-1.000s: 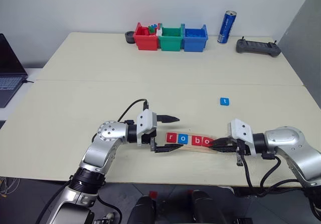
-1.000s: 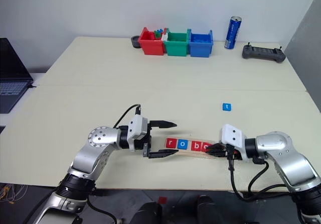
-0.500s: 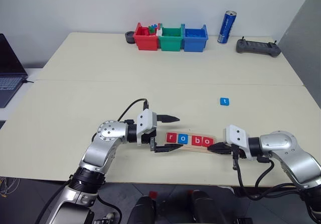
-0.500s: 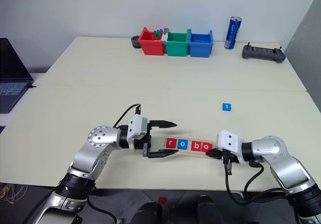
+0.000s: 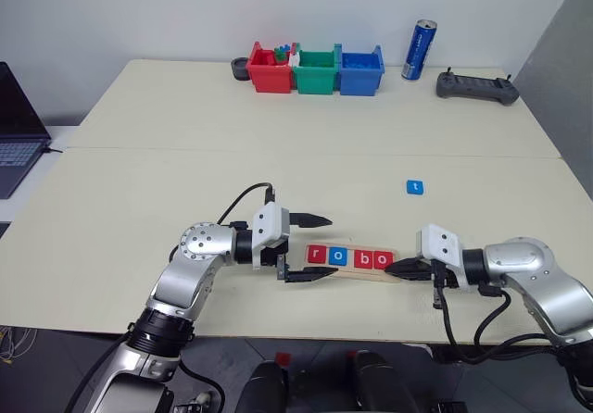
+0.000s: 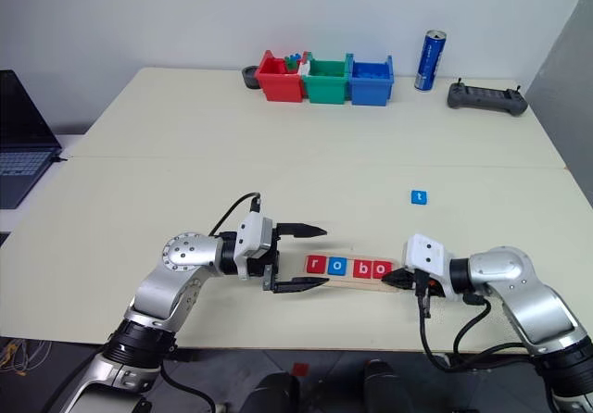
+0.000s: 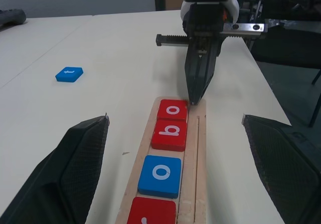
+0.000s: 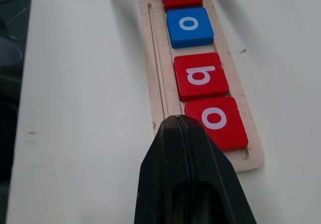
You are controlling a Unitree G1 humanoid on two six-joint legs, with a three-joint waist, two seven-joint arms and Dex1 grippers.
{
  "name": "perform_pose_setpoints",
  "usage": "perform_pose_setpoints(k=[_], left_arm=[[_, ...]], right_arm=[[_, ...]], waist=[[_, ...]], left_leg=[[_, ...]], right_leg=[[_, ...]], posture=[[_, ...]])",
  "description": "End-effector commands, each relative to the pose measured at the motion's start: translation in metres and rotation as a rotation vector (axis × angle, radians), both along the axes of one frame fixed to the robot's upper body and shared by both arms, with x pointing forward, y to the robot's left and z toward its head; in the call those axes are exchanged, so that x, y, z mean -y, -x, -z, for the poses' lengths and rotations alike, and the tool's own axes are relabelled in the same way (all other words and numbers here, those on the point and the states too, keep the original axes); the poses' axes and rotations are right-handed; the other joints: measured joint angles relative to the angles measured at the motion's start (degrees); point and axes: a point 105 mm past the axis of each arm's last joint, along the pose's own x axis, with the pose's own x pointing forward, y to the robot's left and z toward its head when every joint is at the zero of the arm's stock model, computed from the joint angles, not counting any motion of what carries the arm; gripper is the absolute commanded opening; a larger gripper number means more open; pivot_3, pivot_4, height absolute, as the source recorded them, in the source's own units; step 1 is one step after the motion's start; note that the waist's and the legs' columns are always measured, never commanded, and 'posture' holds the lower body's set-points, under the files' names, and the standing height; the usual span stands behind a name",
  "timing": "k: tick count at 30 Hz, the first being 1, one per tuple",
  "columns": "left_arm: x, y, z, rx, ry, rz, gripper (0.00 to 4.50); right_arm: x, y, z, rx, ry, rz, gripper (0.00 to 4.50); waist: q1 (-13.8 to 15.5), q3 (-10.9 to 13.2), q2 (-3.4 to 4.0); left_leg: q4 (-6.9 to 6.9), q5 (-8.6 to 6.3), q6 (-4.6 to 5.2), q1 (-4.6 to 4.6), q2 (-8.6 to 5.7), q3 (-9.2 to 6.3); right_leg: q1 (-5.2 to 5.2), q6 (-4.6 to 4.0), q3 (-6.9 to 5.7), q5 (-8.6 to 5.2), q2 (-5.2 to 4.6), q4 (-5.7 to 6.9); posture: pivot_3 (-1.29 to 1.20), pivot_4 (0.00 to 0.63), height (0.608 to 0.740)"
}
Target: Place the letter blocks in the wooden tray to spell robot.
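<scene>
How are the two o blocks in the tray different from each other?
The blue o block sits second in the wooden tray, between r and b; the red o block sits fourth, last in the row so far, after the b. The blue one has a neighbour on both sides; the red one has a tile on one side only, with the shut right gripper at its free end. Both are flat square tiles with a white o, lying face up.

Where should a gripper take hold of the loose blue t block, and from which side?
Take the blue t block across two opposite side edges, coming from straight above: it lies flat and alone on the table, so only its thin edges offer a pinch.
</scene>
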Motion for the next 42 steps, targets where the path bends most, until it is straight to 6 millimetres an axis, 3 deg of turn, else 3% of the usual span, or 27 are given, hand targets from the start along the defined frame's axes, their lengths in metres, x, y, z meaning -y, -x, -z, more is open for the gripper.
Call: perform_pose_setpoints(k=[1, 11, 32, 42], left_arm=[[0.004, 0.002, -0.009, 0.038, 0.015, 0.021, 4.5], [0.003, 0.001, -0.009, 0.037, 0.013, 0.015, 4.5], [0.002, -0.001, -0.011, 0.042, 0.011, 0.007, 4.5], [-0.001, 0.001, -0.008, 0.033, 0.003, 0.004, 4.5]], right_arm=[[0.008, -0.004, -0.01, 0.036, 0.011, 0.012, 0.01], [0.014, -0.021, 0.001, 0.067, 0.049, 0.063, 0.01], [-0.004, -0.023, 0.005, 0.078, 0.026, 0.023, 0.01], [-0.001, -0.025, 0.002, 0.081, 0.022, 0.037, 0.01]], waist=[[0.0, 0.0, 0.0], [-0.04, 0.0, 0.0], [-0.09, 0.0, 0.0], [-0.08, 0.0, 0.0]], left_leg=[[0.0, 0.0, 0.0, 0.0, 0.0, 0.0], [0.0, 0.0, 0.0, 0.01, 0.01, 0.01], [0.0, 0.0, 0.0, 0.02, 0.01, 0.01], [0.0, 0.0, 0.0, 0.02, 0.0, 0.0]], right_leg=[[0.0, 0.0, 0.0, 0.0, 0.0, 0.0], [0.0, 0.0, 0.01, 0.0, 0.0, 0.01], [0.0, 0.0, 0.0, 0.0, 0.0, 0.02], [-0.01, 0.0, 0.0, 0.0, 0.0, 0.04]], posture=[[0.0, 0.15, 0.74], [0.0, 0.15, 0.74], [0.0, 0.15, 0.74], [0.0, 0.15, 0.74]])
